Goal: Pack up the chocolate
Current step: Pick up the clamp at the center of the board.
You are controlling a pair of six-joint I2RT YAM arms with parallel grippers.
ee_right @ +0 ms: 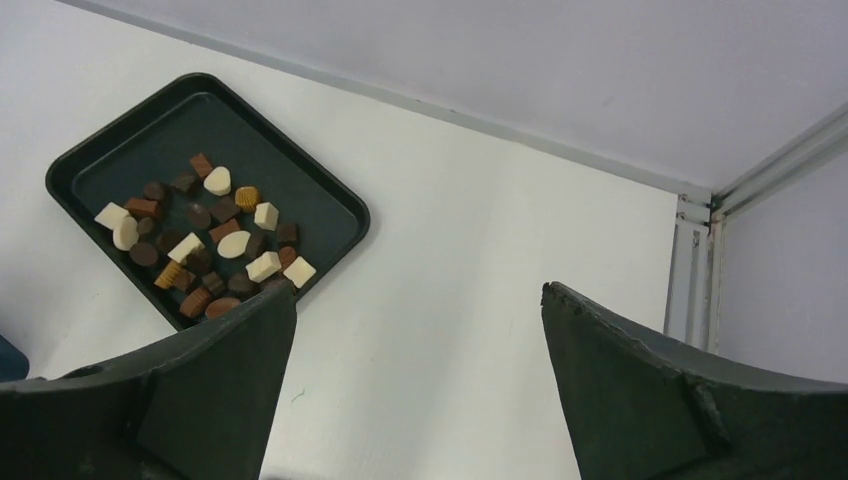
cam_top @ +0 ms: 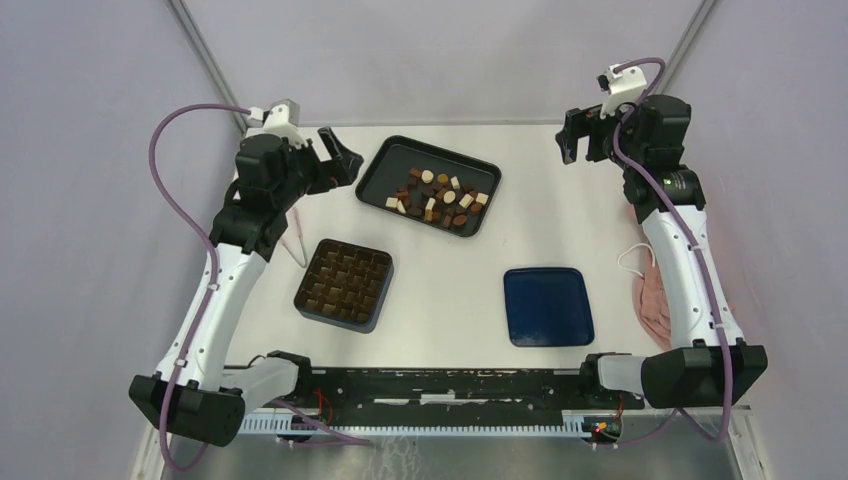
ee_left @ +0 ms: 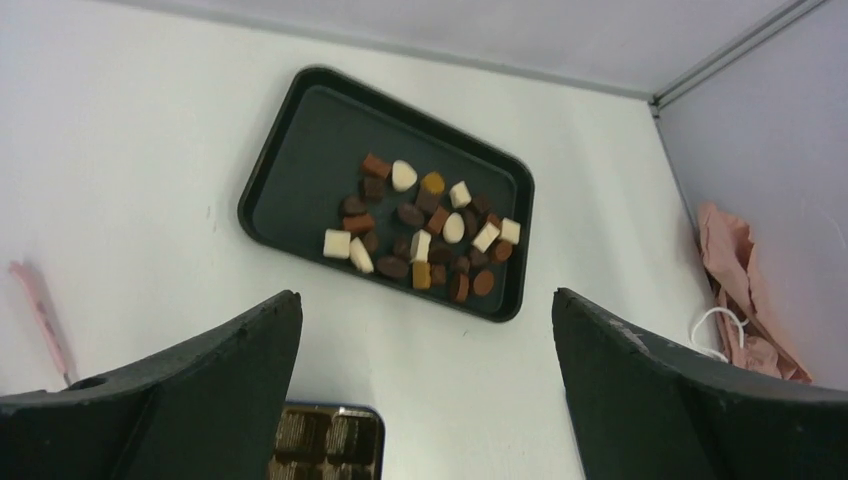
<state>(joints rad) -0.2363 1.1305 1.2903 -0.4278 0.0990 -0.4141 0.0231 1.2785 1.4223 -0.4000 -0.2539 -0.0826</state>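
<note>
Loose chocolate (cam_top: 437, 198) in black tray (cam_top: 385, 165); compartment box (cam_top: 344, 285) apart from it; left gripper (ee_left: 425, 295) and right gripper (ee_right: 420, 290) raised, jaws wide apart, empty.

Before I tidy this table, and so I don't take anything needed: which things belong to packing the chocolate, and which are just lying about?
For the job: chocolate pieces; black tray holding them; compartment box; probably the pink tweezers.
Lying about: pink cloth at the right edge; blue tray, perhaps a lid, cannot tell.
</note>
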